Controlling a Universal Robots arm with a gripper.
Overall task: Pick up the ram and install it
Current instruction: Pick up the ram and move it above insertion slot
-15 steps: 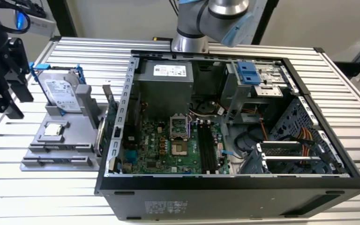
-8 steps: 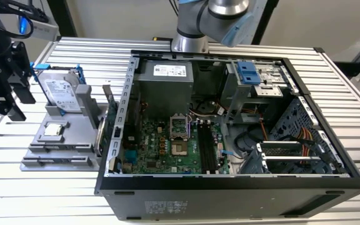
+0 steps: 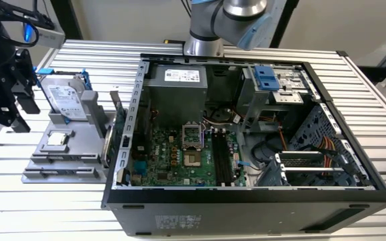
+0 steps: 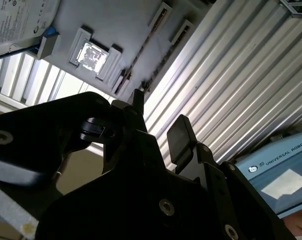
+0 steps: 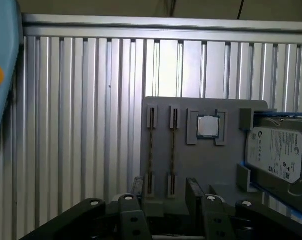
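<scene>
Fingers (image 5: 137, 187) on your gripper (image 5: 164, 189) are spread wide above the tray (image 5: 206, 165), holding nothing, likely ready to straddle a stick. The ram (image 5: 151, 150) stands on edge in a tray slot, probably so you can pinch its flat sides.

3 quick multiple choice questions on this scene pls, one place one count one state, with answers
1. Where is the small silver chip? A) inside the computer case B) on the gray holder, between its slots and the hard drive C) on top of the hard drive
2. How many long slots has the holder? A) one B) two C) four
3. The gripper is: A) shut on the ram B) shut on the chip C) open, empty
Key: 1 B, first wrist view shows it there. 2 B, two run side by side. 3 C, fingers apart, nothing between.
</scene>
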